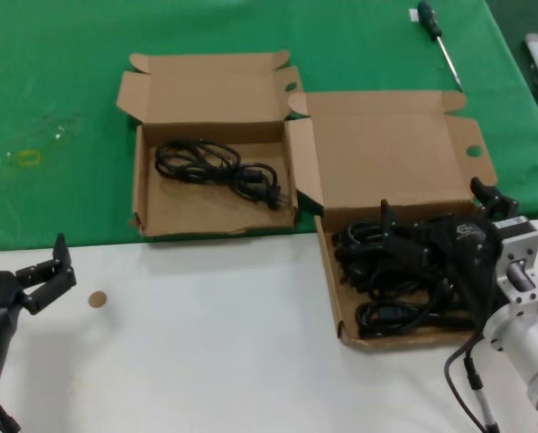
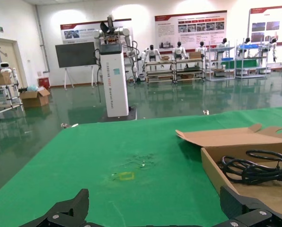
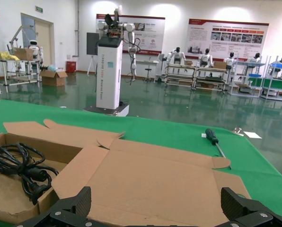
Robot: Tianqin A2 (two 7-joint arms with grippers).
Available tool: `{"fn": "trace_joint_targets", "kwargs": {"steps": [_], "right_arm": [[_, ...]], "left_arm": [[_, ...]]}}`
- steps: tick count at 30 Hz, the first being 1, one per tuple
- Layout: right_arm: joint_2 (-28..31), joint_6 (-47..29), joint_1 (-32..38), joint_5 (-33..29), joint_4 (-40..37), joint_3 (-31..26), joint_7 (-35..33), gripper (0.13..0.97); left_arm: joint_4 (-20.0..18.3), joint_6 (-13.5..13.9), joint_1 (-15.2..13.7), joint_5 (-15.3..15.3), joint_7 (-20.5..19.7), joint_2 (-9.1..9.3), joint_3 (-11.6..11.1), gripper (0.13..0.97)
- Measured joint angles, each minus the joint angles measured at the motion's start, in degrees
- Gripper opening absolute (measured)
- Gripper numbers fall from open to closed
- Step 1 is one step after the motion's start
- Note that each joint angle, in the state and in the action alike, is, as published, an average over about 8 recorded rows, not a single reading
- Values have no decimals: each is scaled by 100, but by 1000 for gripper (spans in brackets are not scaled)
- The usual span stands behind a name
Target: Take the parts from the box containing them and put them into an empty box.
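Nearest the head camera, the left tool (image 1: pixel 60 267) hangs with its black fingers spread and empty over the white front strip of the desk (image 1: pixel 215 334), beside a small round brown disc (image 1: pixel 97 299) and well apart from both boxes. Its wrist view shows those fingertips (image 2: pixel 74 203) wide apart, and beyond them a factory hall of racks and robots that the head view never catches.

Further right on the green cloth sits the narrower shallow brown cardboard box with rounded lid tabs (image 1: pixel 152 212), lid open, holding one looped thin black power cord with a plug (image 1: pixel 217 166); that cord also appears in both wrist views (image 2: pixel 254 166) (image 3: pixel 19 166).

Touching its right side is the wider shallow brown cardboard box with holed side flaps (image 1: pixel 346 311), straddling cloth and white strip, its broad lid (image 3: pixel 150 179) laid back. Only the head view shows the pile of black cord bundles (image 1: pixel 391 293) inside. The right tool (image 1: pixel 404 236) hovers above this box, over the pile, its fingers spread.

A black-handled screwdriver (image 1: pixel 439 38) lies on the cloth beyond the wider box.
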Motion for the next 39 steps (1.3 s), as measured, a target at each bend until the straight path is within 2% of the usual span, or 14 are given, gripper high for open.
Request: {"fn": "trace_joint_targets", "kwargs": {"steps": [39], "right_arm": [[0,0,0,0,0,0,0,966]], "left_arm": [[0,0,0,0,0,0,0,966]]}}
